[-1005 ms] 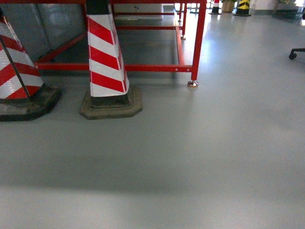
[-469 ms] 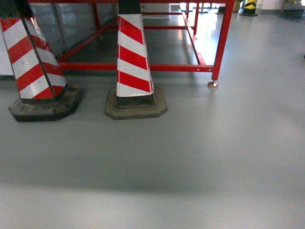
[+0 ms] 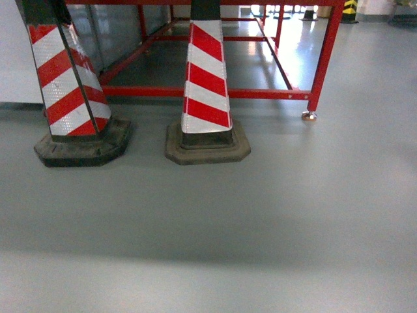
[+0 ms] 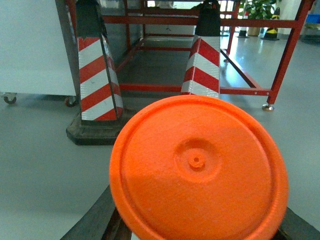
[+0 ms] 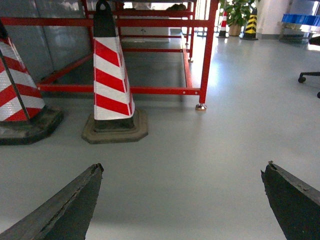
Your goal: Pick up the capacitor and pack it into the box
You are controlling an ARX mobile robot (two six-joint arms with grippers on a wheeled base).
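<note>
my right claw (image 5: 182, 200) hangs wide open and empty over bare grey floor. my left claw (image 4: 200, 230) holds a round orange disc (image 4: 199, 167), matte and grainy, with a raised rim and centre nub. no box shows in any view. two red-and-white striped cones (image 3: 207, 85) on rubbery bases stand before a red metal frame (image 3: 326, 59), so i judge i should steer wide of them and carry the disc level.

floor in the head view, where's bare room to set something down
Bare grey floor fills the whole near half, in front of both cone bases, and runs up the right side past the red frame leg. It is crowded at upper left: the left cone and middle cone stand close, with only a narrow gap between their bases.
</note>
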